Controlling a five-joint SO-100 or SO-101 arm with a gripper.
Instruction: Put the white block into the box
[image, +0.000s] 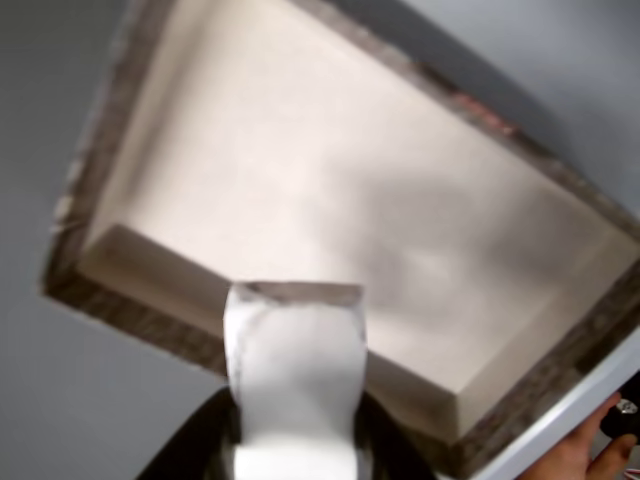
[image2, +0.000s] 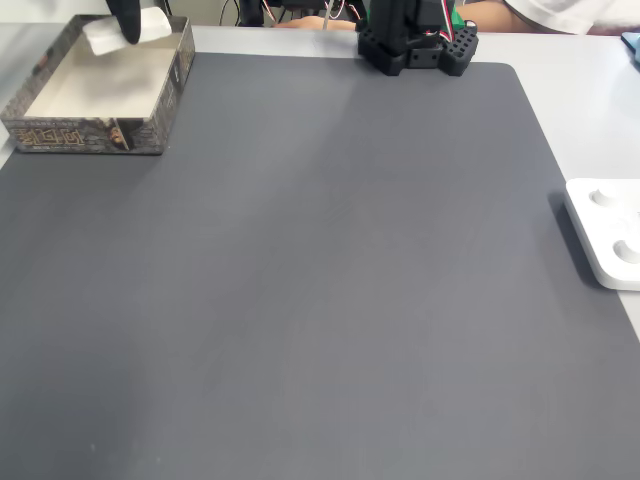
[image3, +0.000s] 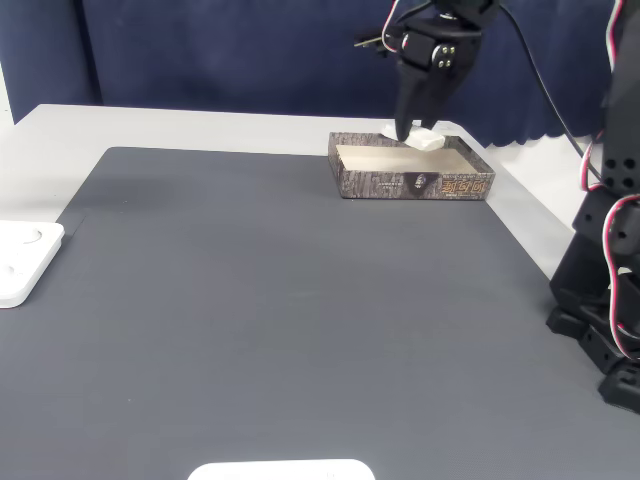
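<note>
Dark mat (image2: 330, 280), pincer (image3: 408, 132) gripping white block (image3: 424, 140) over box (image3: 412, 182)

A robotics lab or hobby workbench: a white table (image3: 60, 130) carries a dark mat (image2: 300, 280), with 1 black servo arm (image3: 610, 230) (red, black and white wires showing) bolted at its edge, a navy curtain (image3: 220, 55) as backdrop, and a flat white device (image2: 607, 232) lying by the mat
</note>
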